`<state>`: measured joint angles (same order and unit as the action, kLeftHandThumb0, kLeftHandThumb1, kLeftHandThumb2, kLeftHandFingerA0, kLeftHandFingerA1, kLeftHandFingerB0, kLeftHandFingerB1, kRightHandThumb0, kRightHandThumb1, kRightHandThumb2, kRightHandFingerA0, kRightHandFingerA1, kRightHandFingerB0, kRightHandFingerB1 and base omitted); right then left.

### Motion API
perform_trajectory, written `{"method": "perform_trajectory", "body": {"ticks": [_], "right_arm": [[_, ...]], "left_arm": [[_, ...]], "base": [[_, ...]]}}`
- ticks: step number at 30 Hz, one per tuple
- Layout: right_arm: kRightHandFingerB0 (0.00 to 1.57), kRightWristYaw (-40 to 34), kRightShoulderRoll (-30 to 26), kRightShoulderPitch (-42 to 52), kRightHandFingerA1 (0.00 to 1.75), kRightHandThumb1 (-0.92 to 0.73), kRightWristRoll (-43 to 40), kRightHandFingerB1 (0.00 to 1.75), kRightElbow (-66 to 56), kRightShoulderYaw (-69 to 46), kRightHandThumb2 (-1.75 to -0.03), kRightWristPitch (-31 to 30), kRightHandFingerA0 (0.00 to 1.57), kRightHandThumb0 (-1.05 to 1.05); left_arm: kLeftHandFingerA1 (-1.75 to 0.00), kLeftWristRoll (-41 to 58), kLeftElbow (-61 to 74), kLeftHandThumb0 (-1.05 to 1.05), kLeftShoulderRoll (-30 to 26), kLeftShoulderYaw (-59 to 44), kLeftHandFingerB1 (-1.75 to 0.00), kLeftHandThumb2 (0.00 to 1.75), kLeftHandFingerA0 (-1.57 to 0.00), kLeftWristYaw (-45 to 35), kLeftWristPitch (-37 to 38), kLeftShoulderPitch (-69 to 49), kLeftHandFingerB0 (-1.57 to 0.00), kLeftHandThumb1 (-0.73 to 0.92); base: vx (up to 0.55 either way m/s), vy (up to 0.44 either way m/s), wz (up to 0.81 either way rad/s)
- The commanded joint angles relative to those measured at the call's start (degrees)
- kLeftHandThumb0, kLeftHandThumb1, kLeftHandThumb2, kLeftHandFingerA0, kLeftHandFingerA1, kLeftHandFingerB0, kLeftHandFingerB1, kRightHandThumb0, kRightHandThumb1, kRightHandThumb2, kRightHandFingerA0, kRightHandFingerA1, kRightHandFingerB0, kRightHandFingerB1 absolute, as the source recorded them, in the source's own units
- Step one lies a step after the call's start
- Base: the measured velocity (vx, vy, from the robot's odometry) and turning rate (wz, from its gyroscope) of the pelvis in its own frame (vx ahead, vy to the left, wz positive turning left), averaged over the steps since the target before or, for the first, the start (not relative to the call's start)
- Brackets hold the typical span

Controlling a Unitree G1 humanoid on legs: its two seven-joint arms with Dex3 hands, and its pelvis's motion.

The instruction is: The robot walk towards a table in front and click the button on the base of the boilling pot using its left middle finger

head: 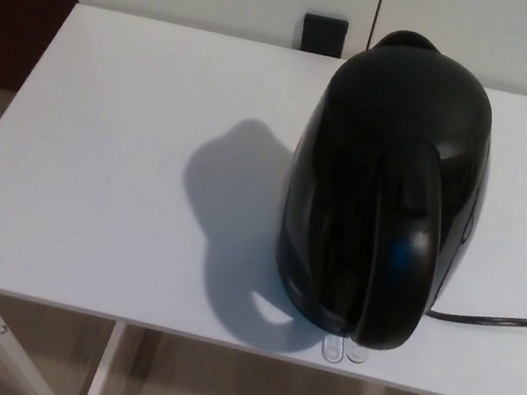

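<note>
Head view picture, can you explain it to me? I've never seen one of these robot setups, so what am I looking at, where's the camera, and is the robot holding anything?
The camera sits on a humanoid robot's head and looks down at the work in front of it. That is a white table with a black electric kettle on it, seen from above, handle toward the camera. At the kettle's near edge a small clear switch sticks out from under the handle. A black power cord runs off to the right, and a dark wall socket sits behind the table. Neither robot hand shows in this picture, so nothing is seen being held.
</note>
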<state>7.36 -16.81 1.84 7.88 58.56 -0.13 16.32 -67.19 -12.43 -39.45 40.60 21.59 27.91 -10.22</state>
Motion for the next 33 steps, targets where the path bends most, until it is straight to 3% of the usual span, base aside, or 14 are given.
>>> {"method": "perform_trajectory", "body": {"ticks": [1, 4, 5, 7, 14, 18, 19, 20, 21, 33], "right_arm": [[0.35, -0.37, -0.5, 0.18, 0.55, -0.44, 0.74, 0.47, 0.93, 0.79, -0.68, 0.15, 0.61, -0.4], [0.34, -0.44, -0.58, -0.41, 0.55, -0.45, 1.15, 0.46, 0.96, 1.12, -0.69, -0.04, 0.6, -0.41], [0.38, -0.26, -0.46, -0.7, 0.48, -0.54, 0.9, 0.39, 1.22, 0.93, -0.56, 0.0, 0.66, -0.32], [0.39, -0.5, -0.54, -0.44, 0.49, -0.52, 0.48, 0.4, 1.46, 0.4, -0.55, 0.17, 0.73, -0.32], [0.39, -0.23, -0.2, 0.92, 0.48, -0.52, 0.57, 0.4, 0.68, 0.55, -0.55, 0.65, 0.7, -0.3], [0.39, -0.3, -0.28, 1.29, 0.48, -0.52, 0.88, 0.4, 1.04, 0.67, -0.56, 1.21, 0.68, -0.32], [0.34, -0.21, -0.24, 1.21, 0.56, -0.43, 0.82, 0.46, 1.17, 0.63, -0.68, 1.05, 0.62, -0.4], [0.34, -0.25, -0.24, 1.13, 0.56, -0.43, 0.92, 0.46, 1.25, 0.71, -0.68, 1.06, 0.62, -0.4], [0.39, -0.48, -0.26, 0.92, 0.49, -0.52, 1.13, 0.4, 1.34, 0.83, -0.56, 1.02, 0.67, -0.33], [0.39, -0.33, -0.73, 0.31, 0.48, -0.53, 1.49, 0.39, 0.64, 1.49, -0.56, 0.6, 0.7, -0.32]], "left_arm": [[-0.43, 27.59, -32.41, -0.69, 11.27, -13.56, -0.39, 0.78, -0.27, -6.52, 3.63, 4.69, -0.15, 0.48], [-0.42, 32.37, -39.36, -0.7, 14.4, -19.61, -0.39, 0.78, -0.25, -8.43, 2.06, 5.85, -0.15, 0.48], [-0.41, 34.91, -40.9, -0.69, 15.26, -22.82, -0.38, 0.78, -0.22, -9.69, 1.12, 5.54, -0.14, 0.48], [-0.41, 40.02, -42.61, -0.66, 16.22, -27.94, -0.38, 0.75, -0.21, -13.56, 0.24, 5.05, -0.16, 0.45], [-0.4, 45.5, -46.23, -0.62, 16.47, -36.83, -0.37, 0.72, -0.17, -22.75, -2.17, 5.36, -0.13, 0.45], [-0.4, 45.64, -47.63, -0.62, 16.73, -39.18, -0.37, 0.71, -0.2, -25.39, -2.83, 5.53, -0.16, 0.44], [-0.4, 45.47, -47.93, -0.63, 16.74, -39.55, -0.37, 0.72, -0.21, -25.89, -2.92, 5.6, -0.17, 0.43], [-0.4, 45.13, -48.29, -0.63, 16.72, -39.85, -0.37, 0.72, -0.21, -25.94, -2.69, 5.72, -0.17, 0.43], [-0.4, 44.85, -48.75, -0.64, 16.75, -40.25, -0.37, 0.72, -0.21, -26.32, -2.34, 5.95, -0.15, 0.43], [-0.4, 42.29, -51.64, -0.63, 17.21, -42.07, -0.37, 0.71, -0.21, -28.8, -0.96, 7.98, -0.15, 0.43]], "base": [[0.0, 0.0, 0.0], [0.0, 0.0, 0.0], [0.0, 0.0, 0.0], [0.0, 0.0, 0.0], [0.0, 0.0, 0.0], [0.0, 0.0, 0.0], [0.0, 0.0, 0.0], [0.0, 0.0, 0.0], [0.0, 0.0, 0.0], [0.0, 0.0, 0.0]]}}
